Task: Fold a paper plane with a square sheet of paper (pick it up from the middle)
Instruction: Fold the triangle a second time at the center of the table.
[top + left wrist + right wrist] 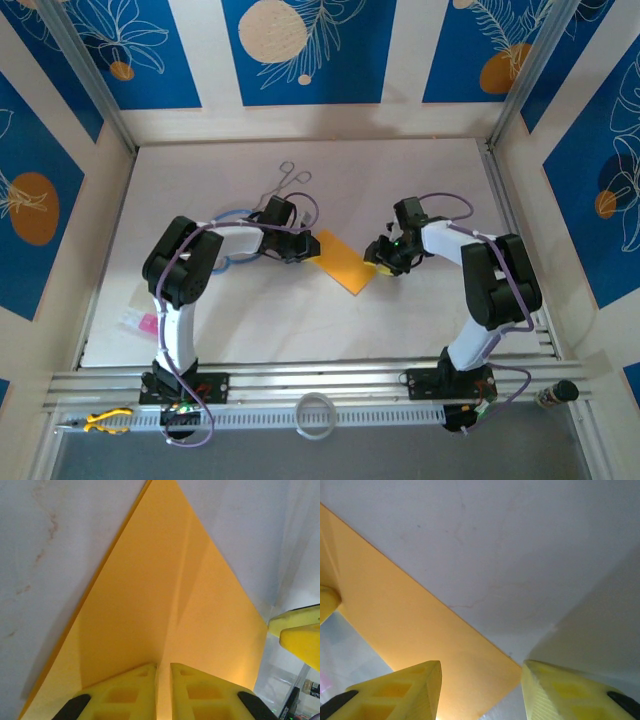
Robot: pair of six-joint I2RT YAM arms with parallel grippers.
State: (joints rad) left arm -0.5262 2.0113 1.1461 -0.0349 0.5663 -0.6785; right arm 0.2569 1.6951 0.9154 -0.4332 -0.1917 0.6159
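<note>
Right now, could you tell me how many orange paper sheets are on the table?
1. The orange sheet, folded, lies between the left gripper, shut on one edge, and the open right gripper. Another could hide underneath it.

This is a robotics lab test cell. A white-and-black jointed robot arm on the left [175,330] and its twin on the right [465,345] are bolted to a slotted aluminium rail [320,378] at the edge of a plain white tabletop [420,180], with purple cables [447,197] looped along them. Bare aluminium frame posts [88,80] hold blue wall panels printed with white leaves and orange discs [340,60], and yellow-handled pliers [105,420] and a white tape roll [300,414] lie by the bases.
</note>
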